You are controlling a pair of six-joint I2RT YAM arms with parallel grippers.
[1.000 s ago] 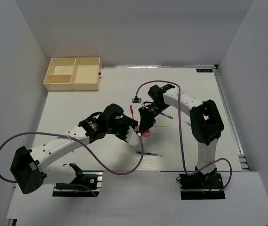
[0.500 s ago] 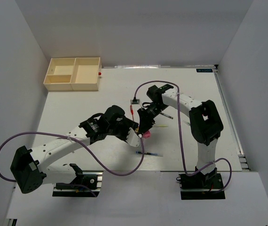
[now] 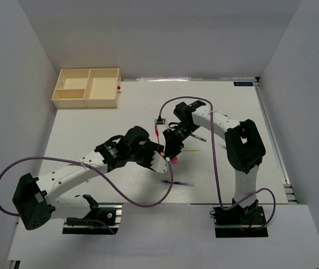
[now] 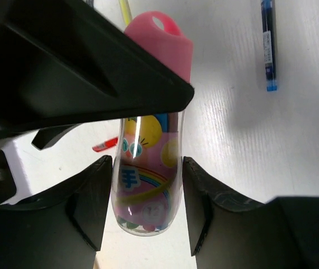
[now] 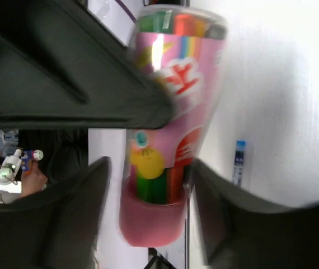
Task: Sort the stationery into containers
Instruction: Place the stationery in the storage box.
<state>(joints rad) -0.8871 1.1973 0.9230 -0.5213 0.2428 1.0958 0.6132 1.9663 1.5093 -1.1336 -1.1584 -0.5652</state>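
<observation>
The short pink cylinder (image 3: 174,159) is held well above the table between both grippers. My left gripper (image 3: 164,161) is shut on its clear patterned body (image 4: 148,168), one finger on each side. My right gripper (image 3: 173,148) straddles the pink cap end (image 5: 154,218) with its blurred fingers apart and a gap on one side. A blue pen (image 3: 177,183) lies nearby and also shows in the left wrist view (image 4: 268,45) and the right wrist view (image 5: 238,162). A red pen (image 3: 156,131), a yellow-green pen (image 3: 192,150) and a dark pen (image 3: 198,138) lie around. The cream tray (image 3: 87,105) stands at the far left.
A small whitish, dark-edged item (image 3: 160,119) lies behind the red pen. Purple cables loop over both arms. White walls close in the table on the left, back and right. The tray has a red knob (image 3: 118,88) on its right side.
Both arms have shifted only slightly. The right arm's wrist has eased a little toward the left, and the pink cylinder stays at almost the same spot between the grippers.
</observation>
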